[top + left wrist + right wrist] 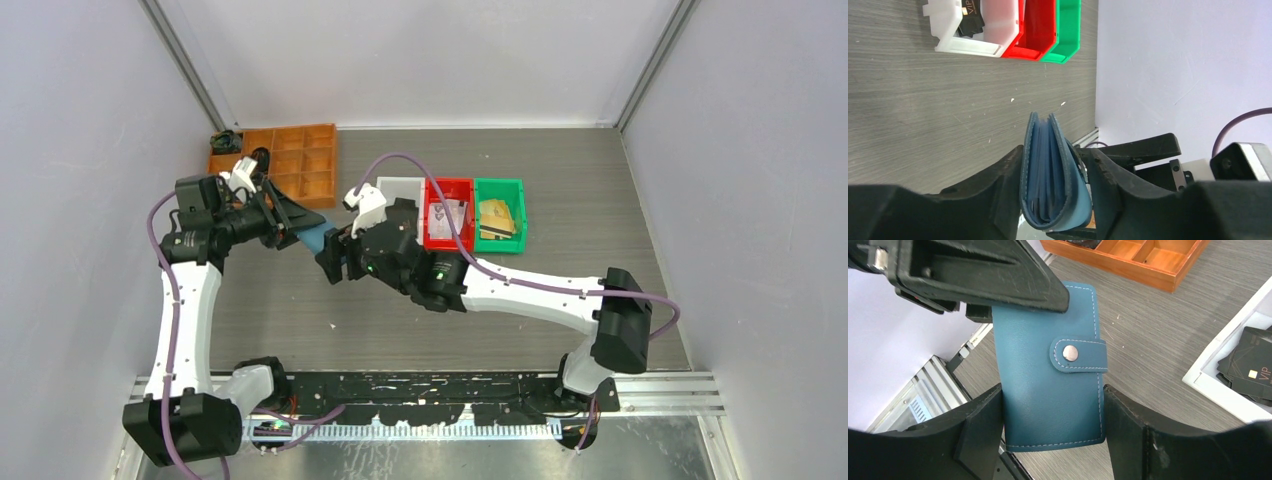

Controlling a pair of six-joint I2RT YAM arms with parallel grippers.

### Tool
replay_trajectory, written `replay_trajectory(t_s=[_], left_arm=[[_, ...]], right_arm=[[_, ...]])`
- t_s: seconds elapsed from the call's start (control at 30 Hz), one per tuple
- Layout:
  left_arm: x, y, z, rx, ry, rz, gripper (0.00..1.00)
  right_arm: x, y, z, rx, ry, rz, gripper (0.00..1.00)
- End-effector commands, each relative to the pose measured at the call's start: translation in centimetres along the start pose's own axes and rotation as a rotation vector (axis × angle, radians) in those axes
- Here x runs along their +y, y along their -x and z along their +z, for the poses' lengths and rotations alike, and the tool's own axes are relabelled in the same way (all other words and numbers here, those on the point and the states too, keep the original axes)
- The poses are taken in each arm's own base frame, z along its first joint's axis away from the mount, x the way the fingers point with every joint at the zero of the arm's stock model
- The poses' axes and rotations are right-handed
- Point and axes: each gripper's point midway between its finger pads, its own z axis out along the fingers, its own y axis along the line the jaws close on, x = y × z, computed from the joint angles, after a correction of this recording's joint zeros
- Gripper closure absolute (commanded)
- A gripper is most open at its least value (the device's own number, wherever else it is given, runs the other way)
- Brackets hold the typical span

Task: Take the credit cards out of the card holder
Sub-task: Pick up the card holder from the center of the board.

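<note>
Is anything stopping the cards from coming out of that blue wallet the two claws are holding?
Yes. The teal-blue leather folding card holder is closed: its strap with a silver snap is fastened across the opening edge. That probably has to be undone first. The left gripper squeezes its flat faces and the right gripper its edges.

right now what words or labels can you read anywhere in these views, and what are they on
"VIP": in pale letters on a black card lying in the white bin; it shows in both wrist views.
Card holder: no text, only stitching and a plain metal snap.
Contents of the red bin and green bin: any print is too small to read.
</note>
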Motion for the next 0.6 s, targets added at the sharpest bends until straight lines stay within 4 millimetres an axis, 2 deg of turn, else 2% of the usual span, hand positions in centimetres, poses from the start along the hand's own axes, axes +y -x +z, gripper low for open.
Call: replay_trajectory(t_s=[0.0, 0.2, 0.33, 0.47, 0.57], left_arm=[[-1.1, -0.4, -0.4, 0.005, -0.059, 0.019, 0.55], [-1.4, -1.0, -0.7, 0.016, -0.072, 0.018, 0.72], [-1.9, -1.4, -0.9, 0.034, -0.105, 0.049, 0.87], [-2.6, -1.7, -1.2, 0.049, -0.143, 0.12, 0.98], [-3.3, -1.9, -1.8, 0.061, -0.169, 0.218, 1.0]], right_arm=[[2.2, 5.1, -0.1, -0.135, 0.043, 0.032, 0.29], [2.1, 5.6, 0.7, -0.15, 0.016, 0.007, 0.28], [2.5, 4.9, 1.1, -0.122, 0.034, 0.003, 0.19], [4.1, 4.5, 0.1, -0.071, 0.136, 0.019, 0.03], [5.1, 3.8, -1.5, 0.002, 0.225, 0.021, 0.01]])
